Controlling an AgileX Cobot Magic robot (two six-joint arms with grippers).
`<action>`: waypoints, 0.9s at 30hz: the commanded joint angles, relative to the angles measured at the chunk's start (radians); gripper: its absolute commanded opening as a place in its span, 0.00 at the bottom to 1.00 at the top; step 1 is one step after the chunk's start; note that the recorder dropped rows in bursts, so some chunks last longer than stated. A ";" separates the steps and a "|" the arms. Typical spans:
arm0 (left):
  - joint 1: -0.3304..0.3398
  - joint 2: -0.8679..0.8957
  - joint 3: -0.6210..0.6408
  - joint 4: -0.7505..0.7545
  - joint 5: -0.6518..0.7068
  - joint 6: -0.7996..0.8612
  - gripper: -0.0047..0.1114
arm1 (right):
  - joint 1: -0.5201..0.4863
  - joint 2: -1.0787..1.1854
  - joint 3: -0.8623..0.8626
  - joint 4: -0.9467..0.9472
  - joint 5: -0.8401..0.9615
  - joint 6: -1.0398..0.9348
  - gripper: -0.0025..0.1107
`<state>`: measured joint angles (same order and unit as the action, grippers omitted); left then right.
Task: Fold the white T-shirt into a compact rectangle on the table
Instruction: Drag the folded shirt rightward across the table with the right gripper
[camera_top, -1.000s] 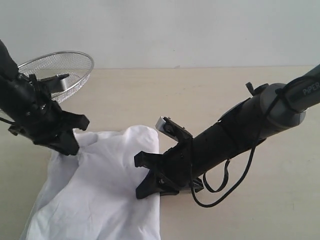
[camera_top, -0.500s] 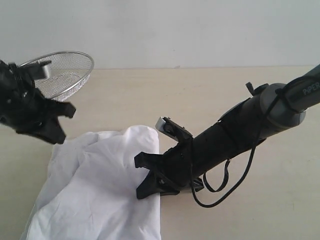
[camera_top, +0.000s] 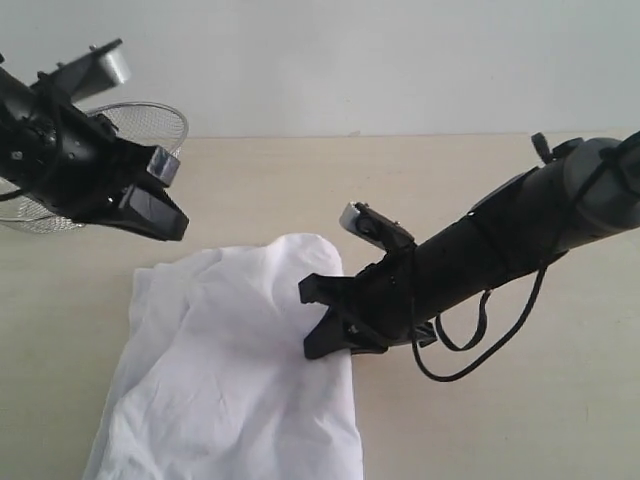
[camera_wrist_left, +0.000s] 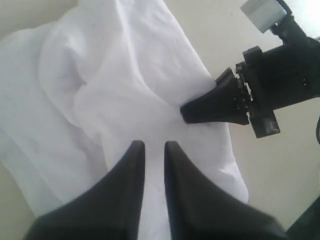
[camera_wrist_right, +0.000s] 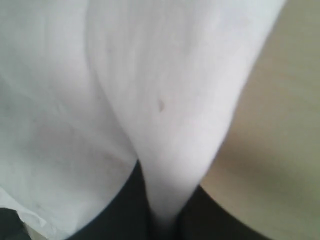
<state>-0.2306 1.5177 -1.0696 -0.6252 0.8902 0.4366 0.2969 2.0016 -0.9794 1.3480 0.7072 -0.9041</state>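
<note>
Crumpled white T-shirt (camera_top: 230, 370) lies on the surface (camera_top: 450, 190), left of centre in the exterior view. The right pincer (camera_top: 318, 322) is low at the shirt's right edge, clamped on a fold of cloth; the wrist view is blurry, but it looks pinched. The left pincer (camera_wrist_left: 152, 146) hangs above the shirt's far left corner, fingers a narrow gap apart, nothing between. The mesh basket (camera_top: 150, 125) is behind it.
</note>
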 joint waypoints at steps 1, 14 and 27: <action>-0.006 -0.120 -0.001 0.021 -0.026 -0.033 0.16 | -0.077 -0.018 0.000 -0.011 0.014 -0.018 0.02; -0.006 -0.400 0.121 0.018 -0.037 -0.040 0.16 | -0.241 -0.015 -0.174 -0.223 0.105 0.116 0.02; -0.006 -0.552 0.134 0.017 -0.027 -0.036 0.16 | -0.399 0.121 -0.554 -0.544 0.303 0.354 0.02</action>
<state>-0.2306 0.9880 -0.9371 -0.6080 0.8578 0.4056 -0.0746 2.0803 -1.4527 0.8988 0.9626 -0.6088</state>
